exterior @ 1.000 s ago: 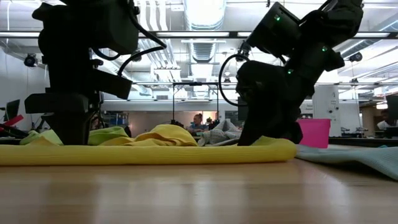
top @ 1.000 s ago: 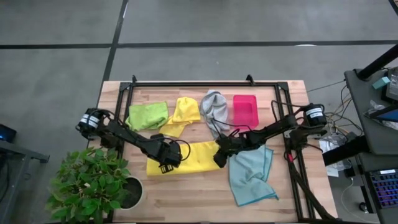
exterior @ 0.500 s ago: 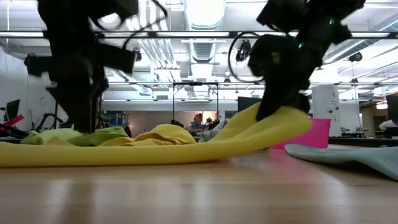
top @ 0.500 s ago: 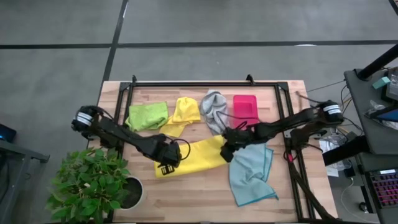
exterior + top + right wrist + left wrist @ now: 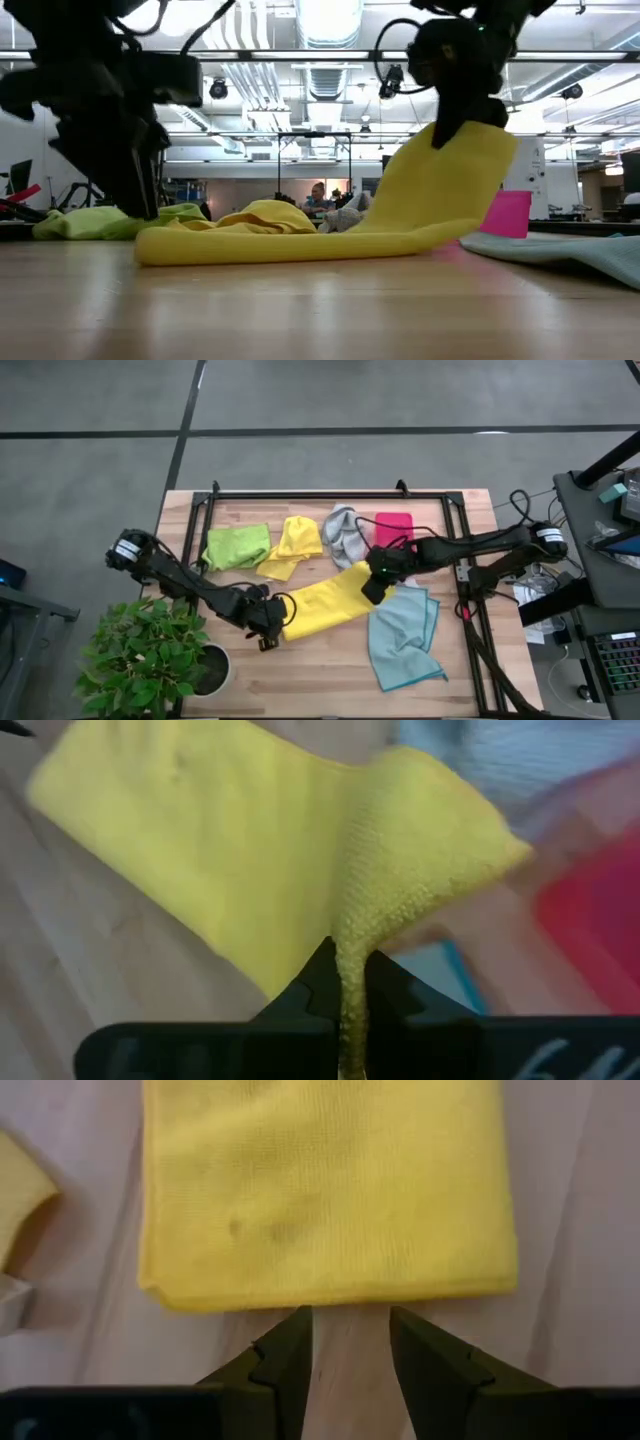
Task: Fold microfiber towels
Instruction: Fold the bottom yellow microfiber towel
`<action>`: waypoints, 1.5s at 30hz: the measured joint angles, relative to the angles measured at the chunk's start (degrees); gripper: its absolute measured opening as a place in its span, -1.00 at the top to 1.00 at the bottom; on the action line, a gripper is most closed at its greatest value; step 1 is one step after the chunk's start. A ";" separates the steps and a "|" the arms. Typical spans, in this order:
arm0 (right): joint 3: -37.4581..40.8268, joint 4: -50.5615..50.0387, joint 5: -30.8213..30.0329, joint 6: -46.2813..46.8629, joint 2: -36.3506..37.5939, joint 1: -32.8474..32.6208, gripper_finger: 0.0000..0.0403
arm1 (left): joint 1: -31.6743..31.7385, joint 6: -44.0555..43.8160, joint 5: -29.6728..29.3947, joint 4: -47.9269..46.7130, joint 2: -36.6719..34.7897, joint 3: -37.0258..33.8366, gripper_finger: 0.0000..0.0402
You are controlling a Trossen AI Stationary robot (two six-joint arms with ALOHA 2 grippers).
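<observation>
1. Wooden table (image 5: 330, 670) carried everything; four towels and a pink-red tray (image 5: 393, 526) lay along its far side and right half, with the folded yellow towel (image 5: 325, 600) stretched across the middle.
2. Light blue towel (image 5: 400, 635) lay loosely spread on the right, near the front; lime green towel (image 5: 238, 546), a smaller yellow towel (image 5: 291, 544) and a grey towel (image 5: 345, 532) sat bunched along the far edge.
3. Soft and limp, the folded yellow towel draped in a smooth curve from its lifted right end down to the table, so it looked light and likely to sag or slide wherever unsupported.
4. A pinch at an end edge or corner seemed the sensible hold, since the thick layered nap bunched easily.
5. Right gripper (image 5: 345, 982) had its fingers clamped tight on that raised right end.
6. Left gripper (image 5: 348, 1342) hovered just beside the towel's left end, fingers apart and holding nothing.
</observation>
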State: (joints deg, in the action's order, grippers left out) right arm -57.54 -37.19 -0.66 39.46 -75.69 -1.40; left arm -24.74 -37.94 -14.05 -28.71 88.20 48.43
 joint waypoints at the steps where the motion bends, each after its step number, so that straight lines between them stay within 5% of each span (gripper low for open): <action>1: -0.28 0.80 0.55 0.08 -1.06 -0.15 0.96 | -0.10 -0.33 -0.04 1.15 0.62 -0.13 0.40; 11: -0.35 25.58 9.89 3.13 -14.27 -0.71 0.96 | -0.66 -1.20 -0.44 1.78 4.22 -2.26 0.40; 22: -0.39 47.28 10.11 7.42 -22.61 -0.71 0.96 | -0.95 -1.87 -2.96 4.51 4.12 -3.73 0.40; 45: -11.81 49.68 9.43 0.36 -34.11 -1.20 0.95 | -0.84 -1.78 -5.65 7.17 4.49 -3.94 0.40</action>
State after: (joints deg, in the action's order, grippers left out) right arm -69.35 12.49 8.78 39.82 -109.80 -2.60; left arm -25.58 -39.72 -19.70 -21.53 92.68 44.49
